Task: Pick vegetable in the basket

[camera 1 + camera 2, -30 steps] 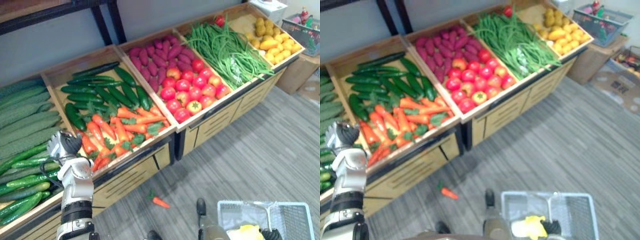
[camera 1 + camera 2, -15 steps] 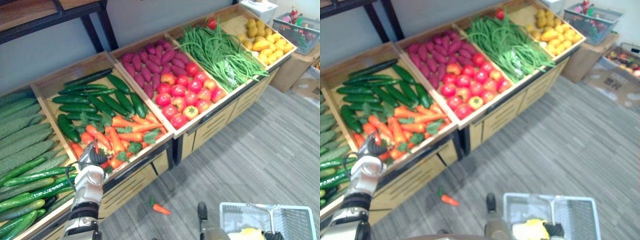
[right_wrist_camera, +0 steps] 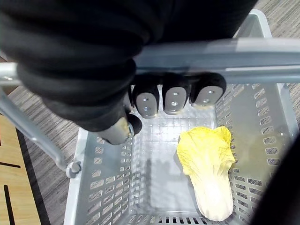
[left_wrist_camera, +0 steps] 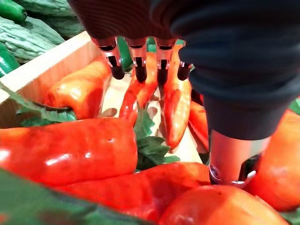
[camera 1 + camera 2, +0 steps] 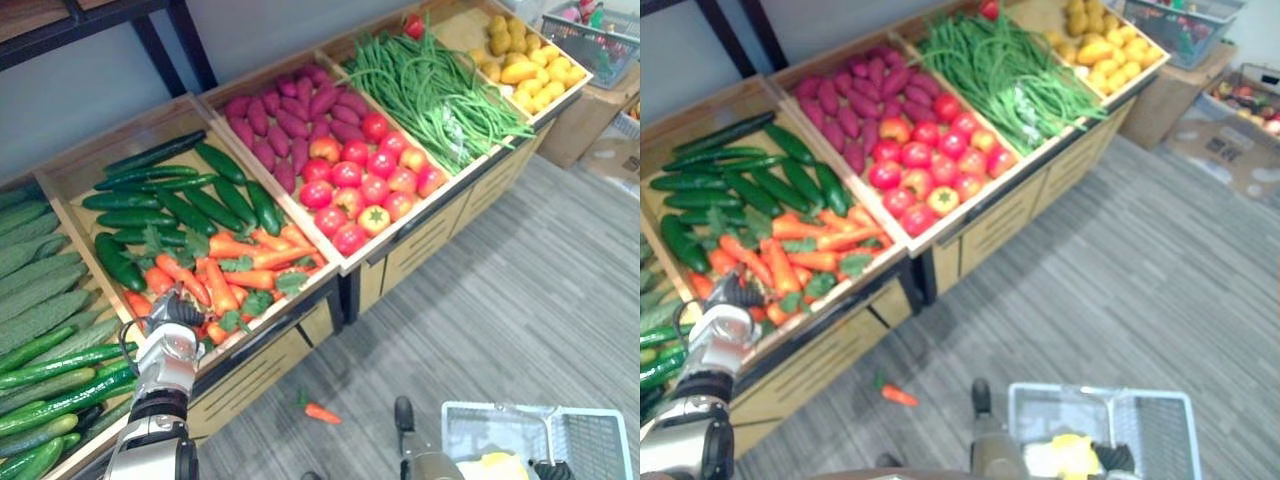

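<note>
Wooden bin [image 5: 110, 140] holds carrots [image 5: 225, 275] at near left, where the left robot hand [image 5: 172, 315] hovers, fingers [image 4: 139, 70] straight. Right wrist view reveals the right robot hand [image 3: 173, 96] clenched round the handle [image 3: 243, 61] of the basket [image 3: 98, 173], cabbage [image 3: 208, 168] inside; eye views crop it.

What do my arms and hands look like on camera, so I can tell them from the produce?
The left arm is silver-grey in rounded segments, with a dark band lower down. The left hand has a dark ribbed cover and silver fingers with dark tips. The right hand, at the basket handle, has the same dark ribbed cover; its dark fingertips carry silver oval pads.
</note>
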Robot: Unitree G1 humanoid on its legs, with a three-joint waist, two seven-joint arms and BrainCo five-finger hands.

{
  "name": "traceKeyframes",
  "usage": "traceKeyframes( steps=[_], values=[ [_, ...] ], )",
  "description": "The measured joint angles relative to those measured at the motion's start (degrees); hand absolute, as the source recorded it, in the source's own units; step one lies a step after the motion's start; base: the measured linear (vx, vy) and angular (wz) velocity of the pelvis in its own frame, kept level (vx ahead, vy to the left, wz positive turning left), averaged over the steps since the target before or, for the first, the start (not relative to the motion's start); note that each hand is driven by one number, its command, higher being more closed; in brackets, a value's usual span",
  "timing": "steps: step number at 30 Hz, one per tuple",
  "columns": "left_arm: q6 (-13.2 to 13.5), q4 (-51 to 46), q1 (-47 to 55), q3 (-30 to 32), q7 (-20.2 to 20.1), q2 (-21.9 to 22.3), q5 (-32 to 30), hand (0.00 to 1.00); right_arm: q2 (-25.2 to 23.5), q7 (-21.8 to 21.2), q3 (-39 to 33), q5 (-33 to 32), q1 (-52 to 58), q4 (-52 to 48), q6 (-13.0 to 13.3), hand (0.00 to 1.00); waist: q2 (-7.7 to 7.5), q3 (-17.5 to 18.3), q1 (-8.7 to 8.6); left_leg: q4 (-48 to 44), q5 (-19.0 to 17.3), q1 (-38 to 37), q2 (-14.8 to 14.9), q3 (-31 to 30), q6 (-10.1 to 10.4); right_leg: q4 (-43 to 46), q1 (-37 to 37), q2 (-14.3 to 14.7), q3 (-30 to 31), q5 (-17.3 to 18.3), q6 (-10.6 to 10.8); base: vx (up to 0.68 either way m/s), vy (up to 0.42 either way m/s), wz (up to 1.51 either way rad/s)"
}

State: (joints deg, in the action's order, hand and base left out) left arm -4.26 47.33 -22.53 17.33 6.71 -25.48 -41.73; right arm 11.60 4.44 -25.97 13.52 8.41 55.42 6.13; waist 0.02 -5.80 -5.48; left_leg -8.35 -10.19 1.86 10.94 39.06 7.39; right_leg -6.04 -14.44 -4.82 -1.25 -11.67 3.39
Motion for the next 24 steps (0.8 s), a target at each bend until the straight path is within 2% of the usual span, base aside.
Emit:
traceKeyframes(
  steps=[5,8,14,15,16,18,19,20,21,24],
  values=[
    [0.0,-0.4,-0.75,-0.04,-0.24,-0.02,0.43,0.0,0.0,-0.07,1.07,-0.04,0.11,-2.59,-0.11,1.0,-0.23,-1.61,1.03,-1.71,-0.66,1.13,0.99,0.0,0.39,0.0,-0.41,0.2,-0.17,0.45,-0.58,-0.05,-0.05,0.0],
    [-0.01,-1.37,-1.32,-0.12,-0.23,0.03,0.45,0.0,0.06,-0.07,1.83,-0.05,0.08,-3.61,-0.11,1.0,-0.58,-2.36,1.15,-2.32,-0.72,2.08,1.32,-0.43,0.38,0.02,-0.84,0.26,-0.43,0.23,-0.26,-0.04,-0.055,0.08],
    [0.67,-1.85,-2.87,-0.21,0.45,0.91,0.87,0.0,0.06,-0.09,2.52,-0.07,-0.15,-5.55,-0.07,1.0,-1.28,-3.67,2.64,-4.19,-1.28,3.84,2.26,-0.78,0.08,0.68,-1.84,0.36,-0.89,0.08,-0.03,-0.01,-0.017,0.03],
    [0.74,-2.13,-2.87,-0.18,0.45,0.84,0.94,0.0,0.06,-0.08,2.7,-0.07,-0.38,-5.55,-0.07,1.0,-1.01,-3.7,2.64,-4.27,-1.29,3.81,2.29,-0.78,0.07,0.8,-1.84,0.35,-0.94,0.08,-0.03,-0.03,-0.034,0.02],
    [1.0,-2.19,-2.57,-0.05,0.47,0.8,1.01,0.0,0.06,-0.08,2.88,-0.05,-0.57,-5.65,-0.06,1.0,-1.6,-4.08,2.64,-4.48,-1.38,3.9,2.41,-0.77,0.1,0.89,-1.88,0.37,-0.97,0.1,-0.01,-0.03,-0.036,0.0],
    [1.24,-2.23,-2.42,0.06,0.5,0.73,1.05,0.0,0.06,-0.08,2.94,-0.03,-0.6,-5.75,0.08,1.0,-1.08,-3.83,2.69,-4.82,-1.5,3.94,2.58,-0.71,0.15,0.93,-1.87,0.44,-0.95,0.11,0.0,-0.03,-0.042,-0.01],
    [1.25,-2.23,-2.35,0.14,0.53,0.75,1.13,0.0,0.06,-0.08,2.95,-0.04,-0.6,-5.76,0.17,1.0,-1.76,-4.24,2.69,-4.82,-1.5,3.94,2.61,-0.65,0.15,0.92,-1.87,0.46,-0.94,0.12,0.01,-0.02,-0.031,-0.01],
    [1.25,-2.23,-2.34,0.25,0.53,0.75,1.16,0.0,0.06,-0.08,2.95,-0.03,-0.6,-5.76,0.17,1.0,-1.69,-4.21,2.69,-4.83,-1.5,3.94,2.63,-0.63,0.15,0.92,-1.87,0.47,-0.94,0.12,0.01,-0.02,-0.04,-0.01],
    [1.26,-2.23,-2.29,0.41,0.53,0.79,1.21,1.0,0.06,-0.08,2.99,-0.03,-0.6,-5.76,0.17,1.0,-1.74,-4.24,2.69,-4.84,-1.5,3.92,2.67,-0.6,0.15,0.92,-1.87,0.5,-0.92,0.12,0.01,-0.01,-0.031,-0.02],
    [1.73,-2.77,-1.77,0.56,1.07,0.83,2.72,1.0,0.06,-0.08,3.03,-0.02,-0.6,-5.76,0.16,1.0,-1.79,-4.27,2.7,-4.82,-1.5,3.86,2.73,-0.51,0.15,0.91,-1.87,0.59,-0.85,0.13,0.02,-0.02,-0.042,-0.01]
  ],
)
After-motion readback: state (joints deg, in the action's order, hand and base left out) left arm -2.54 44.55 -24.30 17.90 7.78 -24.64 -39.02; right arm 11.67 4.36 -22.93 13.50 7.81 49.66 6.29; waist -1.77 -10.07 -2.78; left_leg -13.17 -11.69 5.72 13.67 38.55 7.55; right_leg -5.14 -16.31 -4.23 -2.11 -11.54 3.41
